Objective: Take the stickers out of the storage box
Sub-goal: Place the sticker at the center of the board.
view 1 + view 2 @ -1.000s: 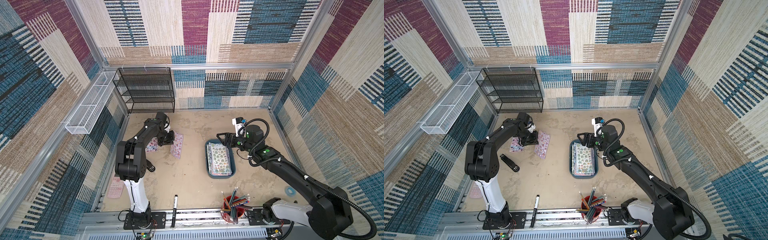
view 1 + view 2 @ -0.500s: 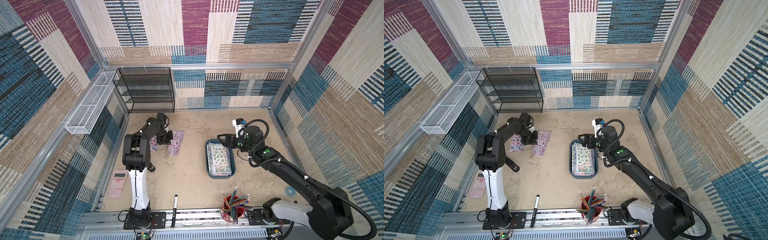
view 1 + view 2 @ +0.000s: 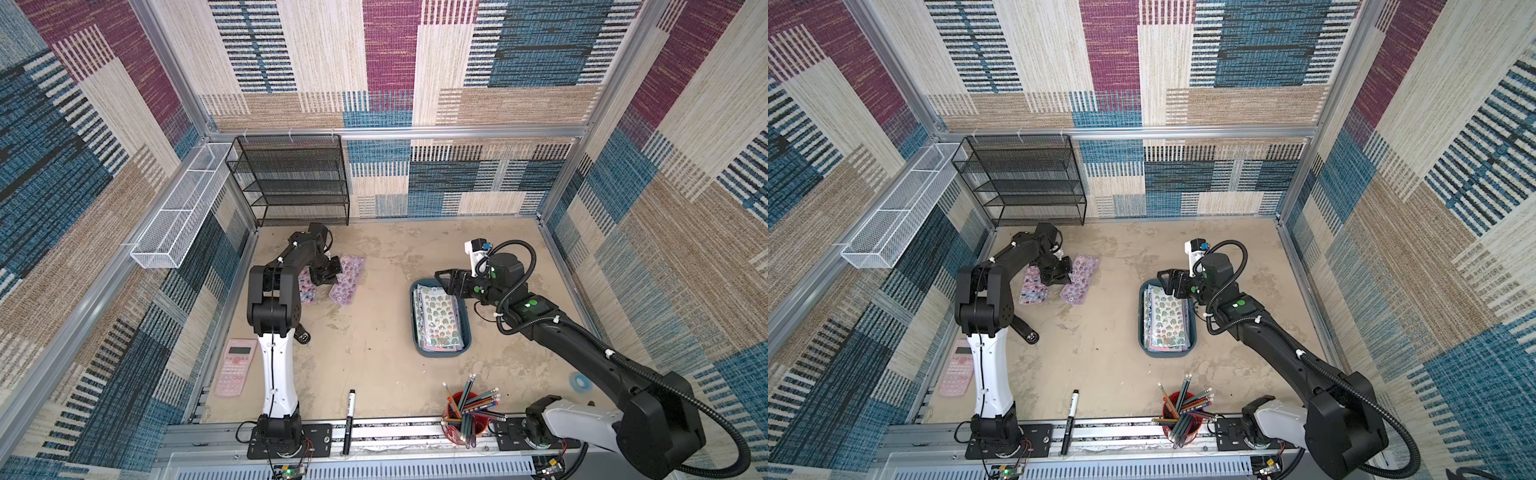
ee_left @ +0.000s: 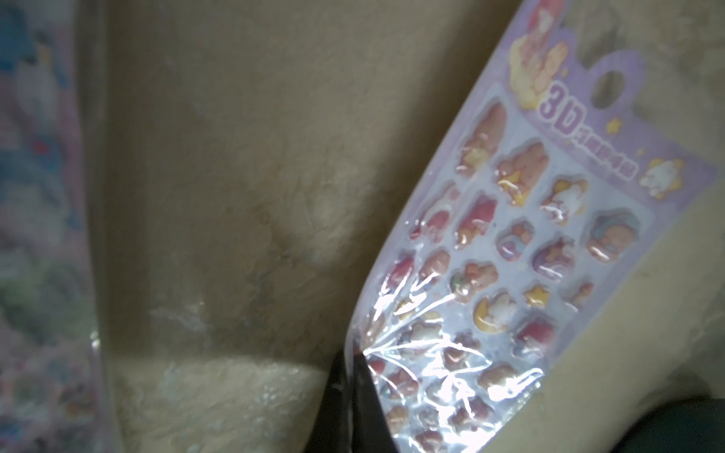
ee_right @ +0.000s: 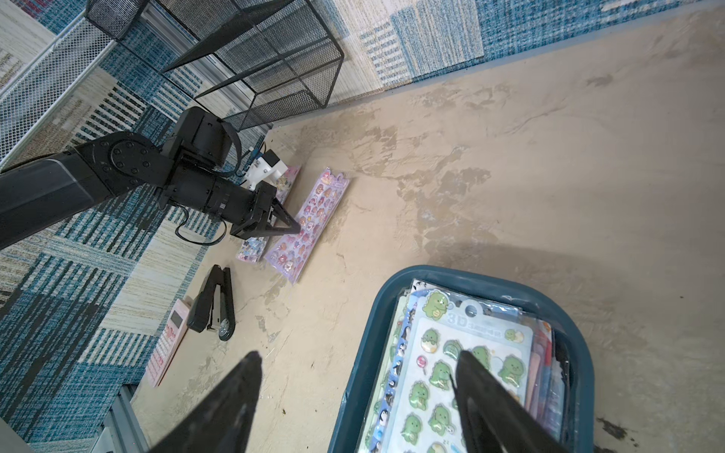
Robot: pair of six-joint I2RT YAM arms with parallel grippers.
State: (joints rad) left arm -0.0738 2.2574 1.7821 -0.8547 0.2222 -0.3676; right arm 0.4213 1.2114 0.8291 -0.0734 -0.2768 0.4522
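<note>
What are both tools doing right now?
Left tool: closed on the lilac sticker sheet edge.
Right tool: open, empty, above the storage box rim.

stickers: glossy crinkled film | storage box: smooth plastic | rack: wire mesh | tabletop: matt, mottled

Shallow dark teal plastic storage box sat on tan floor by the right arm. Glossy cartoon stickers were stacked inside. Right gripper hovered over the box's far end. Left gripper sat low between pink glossy sticker sheet and lilac glossy sticker sheet.
</note>
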